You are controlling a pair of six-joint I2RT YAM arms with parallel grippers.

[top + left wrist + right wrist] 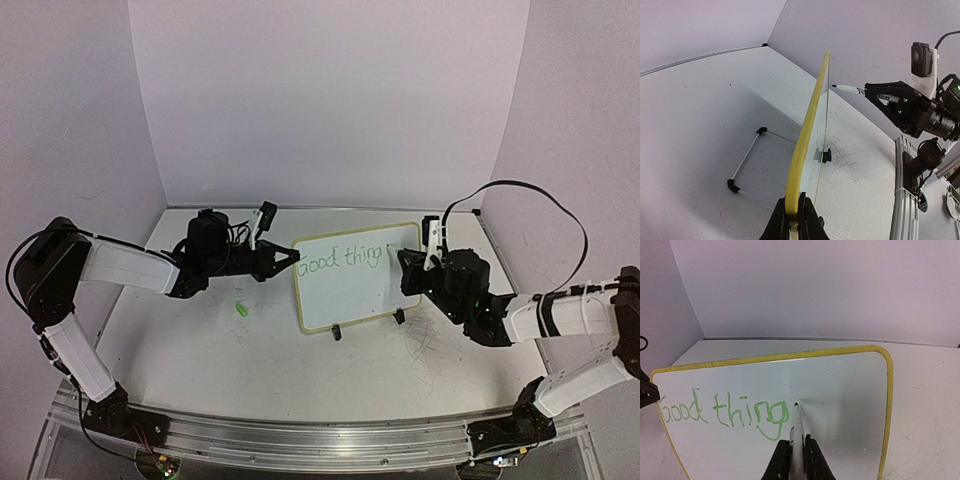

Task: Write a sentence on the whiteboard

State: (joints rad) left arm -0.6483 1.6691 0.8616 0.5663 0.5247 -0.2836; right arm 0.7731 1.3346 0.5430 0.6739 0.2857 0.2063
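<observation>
Shut on a marker [796,417] with the right gripper [796,442], tip at or just off the whiteboard [840,390] ahead, just right of "Good thing" in the sentence [725,412]; clamped shut on its yellow rim with the left gripper [795,202], likely bracing it upright against pen pressure.
</observation>
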